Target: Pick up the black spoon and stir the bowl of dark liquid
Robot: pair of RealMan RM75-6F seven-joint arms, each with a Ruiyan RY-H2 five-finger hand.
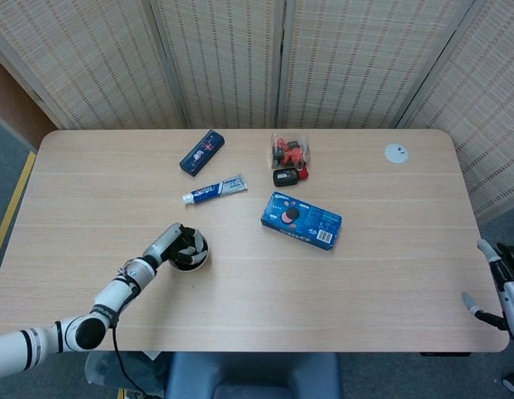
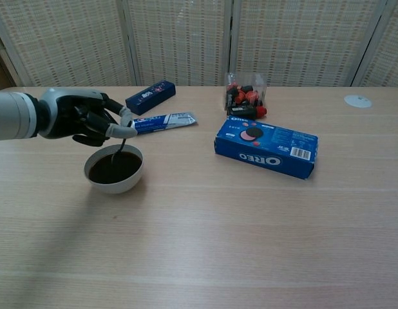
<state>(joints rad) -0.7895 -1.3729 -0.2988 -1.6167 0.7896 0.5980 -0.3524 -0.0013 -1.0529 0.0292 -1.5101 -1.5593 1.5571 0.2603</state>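
Holding the thin black spoon point(image 2: 120, 145) in its pinching fingers, the left hand point(image 2: 89, 118) hangs right over the small white bowl of dark liquid point(image 2: 114, 168) on the near left of the pale wooden table point(image 2: 250, 225). The spoon's tip dips into the liquid. To stir well, I think it should make small, slow circles and stay off the rim, so nothing spills. The right hand point(image 1: 498, 287) waits far right, fingers apart, holding nothing.
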